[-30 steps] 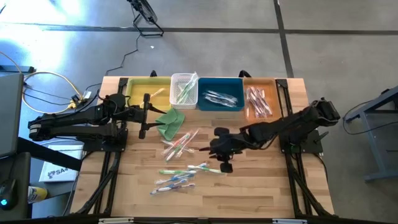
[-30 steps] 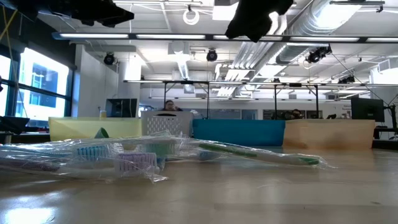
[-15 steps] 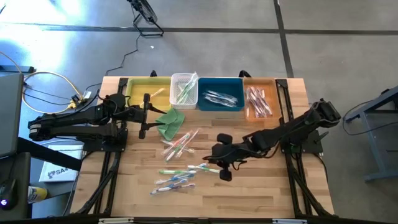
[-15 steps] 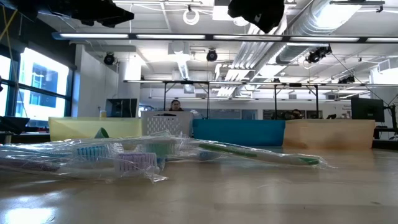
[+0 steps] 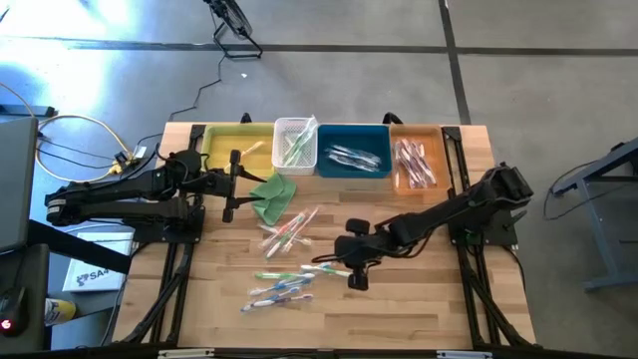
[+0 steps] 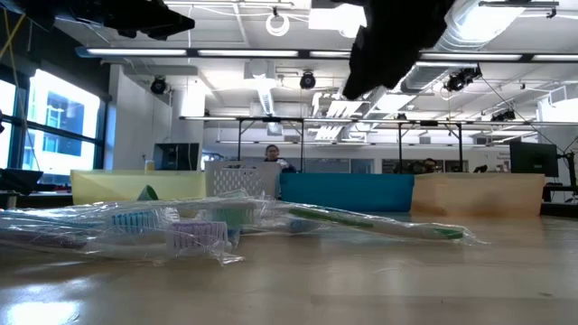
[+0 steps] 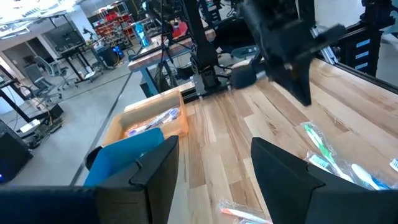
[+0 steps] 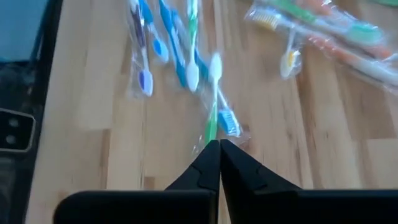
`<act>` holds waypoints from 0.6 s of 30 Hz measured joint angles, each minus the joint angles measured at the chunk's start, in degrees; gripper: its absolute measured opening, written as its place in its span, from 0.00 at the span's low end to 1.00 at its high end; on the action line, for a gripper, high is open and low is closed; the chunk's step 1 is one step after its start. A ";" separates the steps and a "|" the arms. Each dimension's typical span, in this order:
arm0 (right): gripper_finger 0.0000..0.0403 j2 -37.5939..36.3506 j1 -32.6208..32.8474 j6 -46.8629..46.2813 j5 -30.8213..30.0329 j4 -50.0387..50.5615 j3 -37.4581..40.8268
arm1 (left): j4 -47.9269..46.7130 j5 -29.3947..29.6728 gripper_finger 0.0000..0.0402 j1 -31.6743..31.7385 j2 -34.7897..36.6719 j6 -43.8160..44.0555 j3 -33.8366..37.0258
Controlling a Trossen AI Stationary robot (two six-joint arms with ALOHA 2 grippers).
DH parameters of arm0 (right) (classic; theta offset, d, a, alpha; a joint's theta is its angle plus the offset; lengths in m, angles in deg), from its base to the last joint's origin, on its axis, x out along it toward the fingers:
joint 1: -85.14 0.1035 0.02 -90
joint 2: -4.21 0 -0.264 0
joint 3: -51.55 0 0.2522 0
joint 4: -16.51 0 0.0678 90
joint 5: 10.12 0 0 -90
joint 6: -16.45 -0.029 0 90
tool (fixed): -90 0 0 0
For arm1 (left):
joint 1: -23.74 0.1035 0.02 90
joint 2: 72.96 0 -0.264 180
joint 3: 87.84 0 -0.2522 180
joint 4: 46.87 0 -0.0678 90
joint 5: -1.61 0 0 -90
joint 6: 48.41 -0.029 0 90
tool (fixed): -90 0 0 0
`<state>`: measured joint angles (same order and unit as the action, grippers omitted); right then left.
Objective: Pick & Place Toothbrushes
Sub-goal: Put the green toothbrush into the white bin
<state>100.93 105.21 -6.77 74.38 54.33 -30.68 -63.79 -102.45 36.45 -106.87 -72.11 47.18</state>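
Toothbrushes [image 5: 289, 271] in clear wrappers lie loose mid-bench toward its front edge; others already fill the bins [image 5: 354, 150] along the back edge. We judge them light, stiff and slippery, best pinched across the handle. The right gripper [image 5: 356, 281] is coming down toward them, fingers pressed together on nothing. The left gripper [image 5: 231, 184] waits wide by the green cloth [image 5: 271, 196].

Glossy clear-wrapped toothbrushes [image 5: 284, 282] on smooth pale wooden table [image 5: 419, 309]
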 joint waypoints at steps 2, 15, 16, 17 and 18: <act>0.02 1.55 0.02 2.00 0.61 -0.41 0.00 | 0.00 0.02 0.49 0.02 0.00 0.00 0.00; 0.30 8.65 0.34 0.69 5.53 -0.92 0.00 | 0.00 0.00 0.49 0.00 0.00 -0.01 0.00; 0.32 9.27 0.35 0.60 5.81 -0.88 0.00 | 0.00 0.00 0.49 0.00 0.00 -0.01 0.00; 0.33 9.91 0.47 0.56 5.75 -0.96 0.00 | 0.00 0.00 0.49 0.00 0.00 -0.02 0.00; 0.34 10.57 0.53 0.55 5.63 -1.14 0.00 | 0.00 0.00 0.49 0.00 0.01 -0.01 0.00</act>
<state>111.50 105.74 -6.23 80.01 53.19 -30.68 -63.79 -102.45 36.45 -106.87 -72.12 47.18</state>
